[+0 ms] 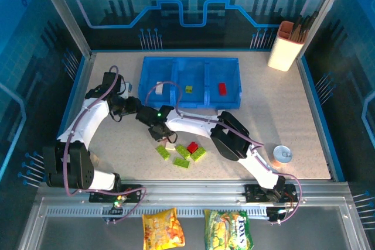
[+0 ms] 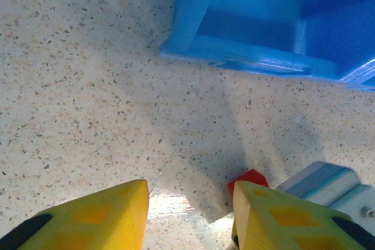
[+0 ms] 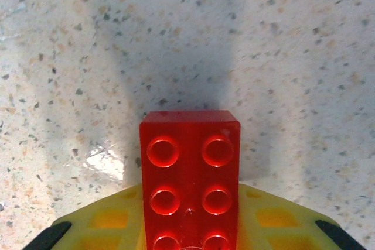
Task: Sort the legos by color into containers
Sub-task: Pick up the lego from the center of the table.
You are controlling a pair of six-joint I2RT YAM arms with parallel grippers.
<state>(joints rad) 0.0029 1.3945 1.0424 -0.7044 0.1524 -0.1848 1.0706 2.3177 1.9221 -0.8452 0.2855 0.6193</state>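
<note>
Held brick: a red plastic lego brick [image 3: 190, 180] is clamped between the yellow fingers [image 3: 99, 223] of the right gripper [image 3: 190, 226], studs turned to the wrist camera. Speckled tabletop is seen beyond it, and contact with the surface cannot be told.
Right gripper, place: from above it is seen just near the tray's left compartment, at the left end of the loose pile.
Tray: a translucent blue rectangular plastic tray [image 1: 193, 60] with three side-by-side compartments is set at the far middle of the speckled beige table [image 1: 293, 115].
Tray contents: a white brick [image 1: 159, 84] is seen in the left compartment, a lime brick [image 1: 189, 89] in the middle one and a second red brick [image 1: 222, 88] in the right one.
Loose pile: near the tray, four lime-green bricks [image 1: 162, 151] [image 1: 183, 150] [image 1: 180, 162] [image 1: 198, 154], a loose red brick [image 1: 192, 147] and a loose white brick [image 1: 170, 144] are gathered close together on the table.
Left gripper: the fingers of the left gripper [image 2: 190, 191] are parted by a narrow gap with nothing between them. It is held over bare table near the tray's near left corner. A red corner [image 2: 249, 177] is seen just beyond its right finger; which brick it belongs to cannot be told.
Far right corner: a white-and-orange cup [image 1: 285, 48] with dark utensils is stood upright.
Right side: a round metal tin [image 1: 282, 155] is placed well apart from the pile.
Near ledge: a yellow snack bag [image 1: 163, 228] and a green snack bag [image 1: 228, 229] are laid side by side.
</note>
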